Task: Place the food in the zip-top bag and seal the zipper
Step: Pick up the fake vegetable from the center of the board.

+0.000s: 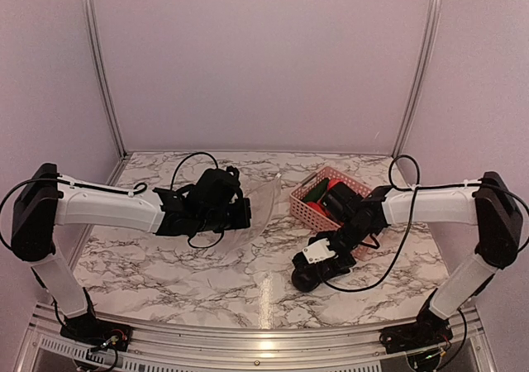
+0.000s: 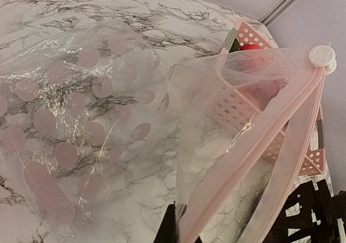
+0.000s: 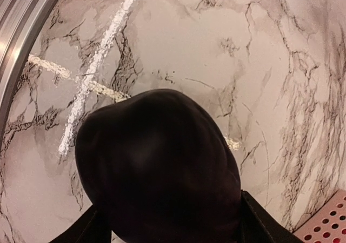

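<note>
The clear zip-top bag with pink dots lies on the marble, its mouth lifted toward the basket. My left gripper is shut on the bag's mouth edge, beside the pinkish zipper strip; from above this gripper sits left of centre by the bag. My right gripper is closing on the dark purple eggplant, which fills the space between both fingers. In the top view the eggplant rests on the table in front of the basket. More food, red and green, stays in the basket.
The pink perforated basket stands right of centre, just beyond the bag's mouth; its corner shows beside the right gripper. An aluminium rail runs along the near table edge. Purple walls close the back and sides.
</note>
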